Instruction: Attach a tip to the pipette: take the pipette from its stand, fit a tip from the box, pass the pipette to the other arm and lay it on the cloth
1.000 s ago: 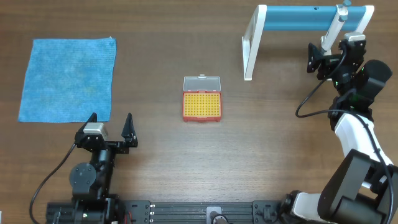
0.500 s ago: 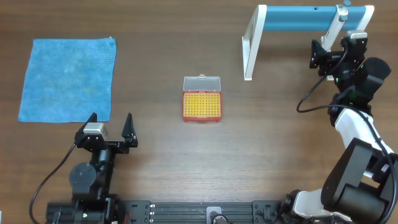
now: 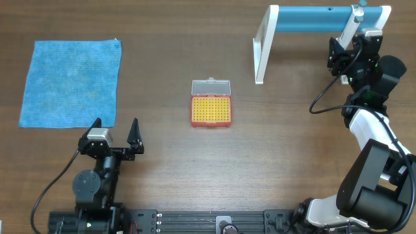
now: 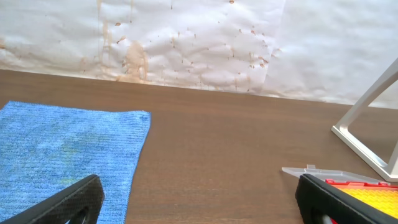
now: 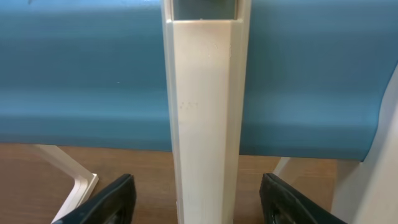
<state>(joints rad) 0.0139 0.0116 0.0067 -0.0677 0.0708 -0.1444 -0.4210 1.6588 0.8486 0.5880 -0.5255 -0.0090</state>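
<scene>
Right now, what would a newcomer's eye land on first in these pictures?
Probably the bright blue cloth at the far left and the orange tip box, lid open, in the middle. Then the blue stand at the far right, where the right gripper has the white pipette between its open fingers.

The left arm [image 3: 97, 179] sits folded low over its own base with the wrist level. The left gripper [image 3: 116, 125] points straight away from the base, and its two black fingers [image 4: 68, 202] are spread wide. The right arm [image 3: 372, 130] stretches far out from its base, the white forearm leading up to a dark wrist. The right gripper [image 5: 199, 202] is held level, jaws parted well apart.
</scene>
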